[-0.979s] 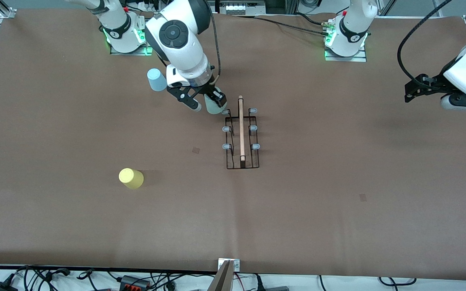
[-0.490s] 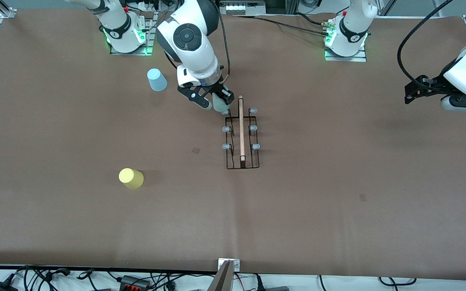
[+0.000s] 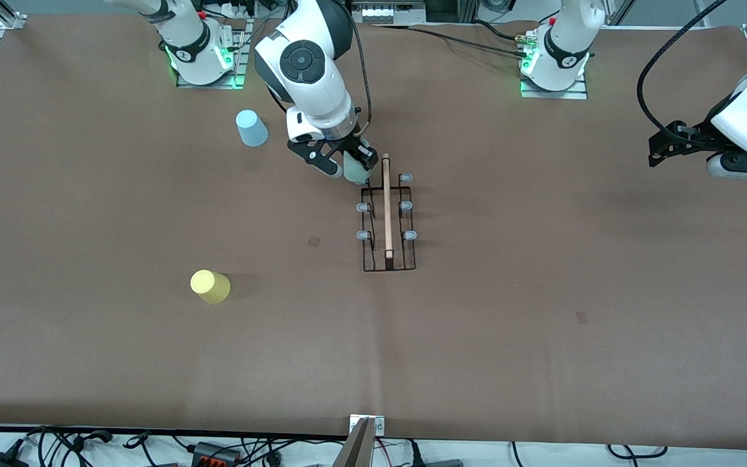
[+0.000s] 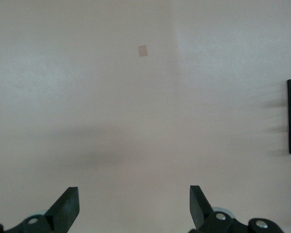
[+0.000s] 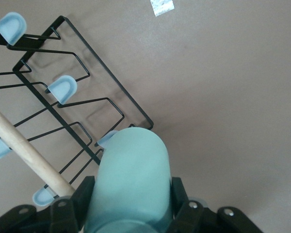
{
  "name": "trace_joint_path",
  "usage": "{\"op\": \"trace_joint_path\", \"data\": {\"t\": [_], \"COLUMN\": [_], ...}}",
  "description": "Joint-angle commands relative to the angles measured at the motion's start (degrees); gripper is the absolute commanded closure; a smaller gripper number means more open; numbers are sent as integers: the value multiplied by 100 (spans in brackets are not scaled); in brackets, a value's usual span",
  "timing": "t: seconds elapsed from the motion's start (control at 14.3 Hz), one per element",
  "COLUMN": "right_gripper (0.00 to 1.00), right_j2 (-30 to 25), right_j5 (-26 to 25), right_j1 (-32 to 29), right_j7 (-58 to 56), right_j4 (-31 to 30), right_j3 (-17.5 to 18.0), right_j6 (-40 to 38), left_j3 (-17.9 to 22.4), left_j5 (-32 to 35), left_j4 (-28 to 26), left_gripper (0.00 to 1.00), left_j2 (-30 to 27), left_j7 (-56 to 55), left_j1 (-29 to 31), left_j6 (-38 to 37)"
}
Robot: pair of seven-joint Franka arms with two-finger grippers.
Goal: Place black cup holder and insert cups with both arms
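The right gripper (image 5: 131,206) has its fingers (image 5: 182,201) clenched on the mint green cup (image 5: 131,182), one finger on each side of the cup's wall, the cup's open end pointing away from the wrist. Just past that open end, almost touching it, sits one light-blue-tipped prong (image 5: 105,140) at the corner of the black cup holder (image 3: 388,220); the wooden handle (image 5: 24,145) runs close beside the fingers. From the front view the right gripper (image 3: 342,163) hangs over the holder's end toward the robots' bases, with the cup (image 3: 354,168) at the corner prong.

Farther from the fingers, the light blue cup (image 3: 251,128) stands on the worktop (image 3: 542,324) toward the right arm's end, and the yellow cup (image 3: 210,286) lies well apart, nearer the front camera.

The left gripper (image 4: 133,208) waits with fingers (image 4: 68,206) released, spread over bare worktop at the left arm's end, holding nothing.

The risk, as I judge it: the cup looks slightly off the prong's line, so its rim could catch the prong or the wire and drag the light holder, or a finger could strike the handle and tip it.
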Motion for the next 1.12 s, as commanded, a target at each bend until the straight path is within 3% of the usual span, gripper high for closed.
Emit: {"op": "trace_joint_path", "data": {"t": [0.0,0.35,1.05], "right_gripper": [67,67,67], "right_j2": [60,-89,262], "right_j5": [-99,-108,-117], "right_j1": [-5,-23,-23], "right_j7": [73,20,64], "right_j4": [212,274,257], "right_j3": [-16,-78,-69], "right_j6": [-1,-45,173], "left_j3": [47,47,73], "left_j5": [-81,-81,-169], "left_j4": [70,70,61], "left_gripper": [0,0,0], "left_j2": [-3,-3,-3], "left_j7": [-13,-13,-13], "left_j1": [-38,-38,-29], "left_j6": [-12,-29,-38]}}
